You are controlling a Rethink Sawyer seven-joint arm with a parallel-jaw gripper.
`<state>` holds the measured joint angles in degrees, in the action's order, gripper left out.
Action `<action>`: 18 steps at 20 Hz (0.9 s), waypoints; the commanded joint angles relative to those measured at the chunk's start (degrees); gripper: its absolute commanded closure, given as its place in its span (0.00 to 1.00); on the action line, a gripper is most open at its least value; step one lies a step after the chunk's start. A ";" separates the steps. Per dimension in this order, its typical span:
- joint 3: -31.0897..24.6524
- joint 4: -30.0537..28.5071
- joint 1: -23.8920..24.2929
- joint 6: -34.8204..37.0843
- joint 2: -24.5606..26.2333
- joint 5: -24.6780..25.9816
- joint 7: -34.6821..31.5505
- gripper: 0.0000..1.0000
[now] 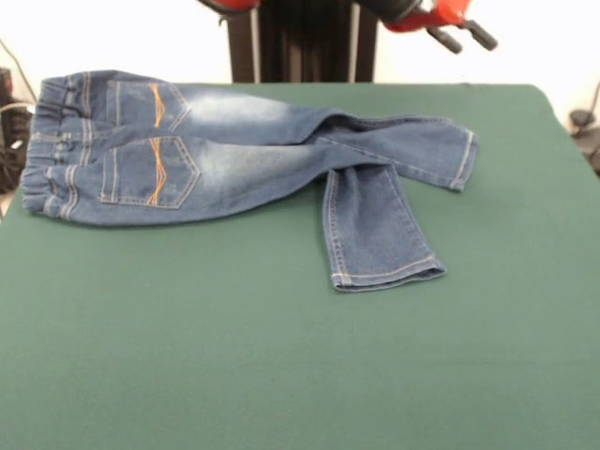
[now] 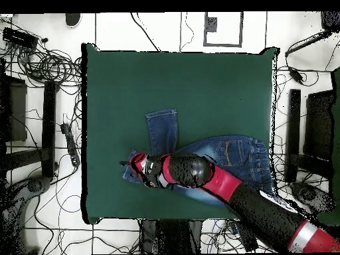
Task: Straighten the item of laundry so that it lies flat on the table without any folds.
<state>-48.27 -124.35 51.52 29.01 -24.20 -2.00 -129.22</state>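
- Jeans (image 1: 225,155) lie mostly flat near the table's (image 1: 281,375) far edge; one leg bends sideways
- You must straighten it; claw (image 1: 461,36) raised, grip unclear

White tiled floor (image 2: 40,229) strewn with black cables (image 2: 46,66); pale wall (image 1: 122,37) behind.

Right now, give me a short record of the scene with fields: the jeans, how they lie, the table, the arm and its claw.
item: jeans, back pockets up
waistband: at the left edge in the front view
legs: one stretched out sideways, the other bent at the knee toward the camera, so not flat
surface: green table
arm: raised above the legs' ends
claw: at the front view's top edge, apart from the cloth, holding nothing seen
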 commanded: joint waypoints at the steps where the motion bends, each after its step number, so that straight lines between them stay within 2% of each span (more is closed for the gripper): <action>1: 12.47 0.45 -8.24 8.36 -24.06 1.93 -9.67 0.00; 2: 17.77 1.39 -10.40 8.81 -27.71 6.32 -9.34 0.00; 4: 24.28 2.42 -13.10 5.74 -30.13 12.45 -9.97 0.00; 6: 29.81 3.16 -15.86 0.88 -30.21 17.61 -11.87 0.00; 7: 31.73 3.56 -16.78 -2.08 -28.44 18.70 -12.78 0.00; 8: 35.30 4.74 -19.16 -6.28 -26.40 21.98 -14.56 0.00; 9: 36.56 4.92 -20.05 -7.95 -25.23 21.98 -15.33 0.00; 10: 40.04 6.44 -22.70 -11.44 -23.00 24.31 -17.16 0.00; 14: 49.85 10.23 -30.40 -22.20 -15.77 23.04 -21.01 0.00; 18: 53.66 9.81 -33.34 -30.39 -11.56 14.66 -20.86 0.00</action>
<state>-6.53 -119.70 24.25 12.51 -44.06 18.74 -129.47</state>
